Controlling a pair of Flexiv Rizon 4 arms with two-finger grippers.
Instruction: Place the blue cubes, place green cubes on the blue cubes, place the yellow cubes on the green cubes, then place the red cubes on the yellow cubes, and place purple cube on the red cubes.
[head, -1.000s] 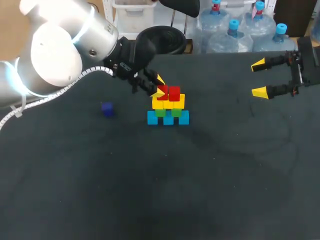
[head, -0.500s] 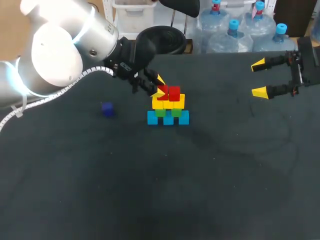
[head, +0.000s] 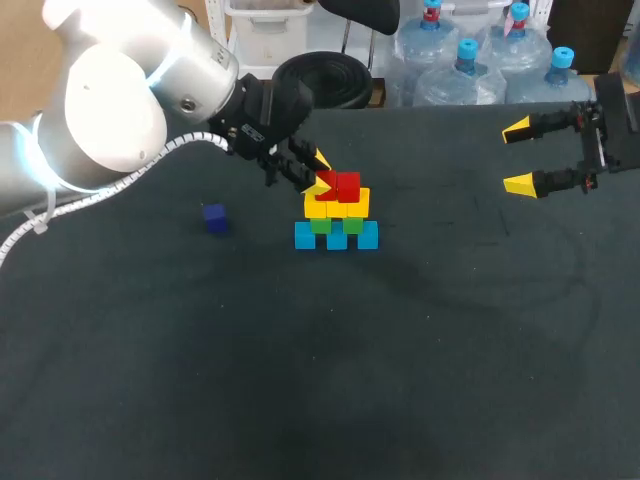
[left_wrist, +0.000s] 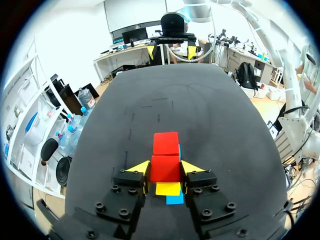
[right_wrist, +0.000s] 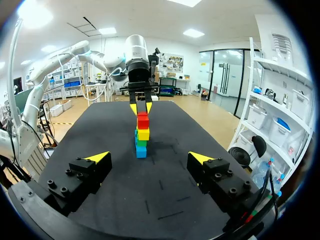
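Dark cloth covers the table (head: 300, 390) from edge to edge. Our left gripper (left_wrist: 165, 168) has its 2 yellow tips pressed against opposite sides of a red cube (left_wrist: 165, 174), so it is pinching that cube. The cube sits on the yellow cubes (head: 338, 208). From the wrist, a second red cube (left_wrist: 166, 143) lies directly ahead of the pinched one and touches it. In the head view this pair tops a stack just above the centre of the frame. Under the yellow row we see 2 green cubes (head: 320, 226). Below those, 3 blue cubes (head: 337, 238) stand side by side on the cloth. The purple cube (head: 214, 217) lies alone at centre left of the frame, well apart from the stack and touching nothing but the cloth. Our right gripper (head: 520, 157) hangs at the upper right of the frame, far from the stack. Its fingers are spread wide with nothing between them. Its own camera shows the stack well ahead of it.
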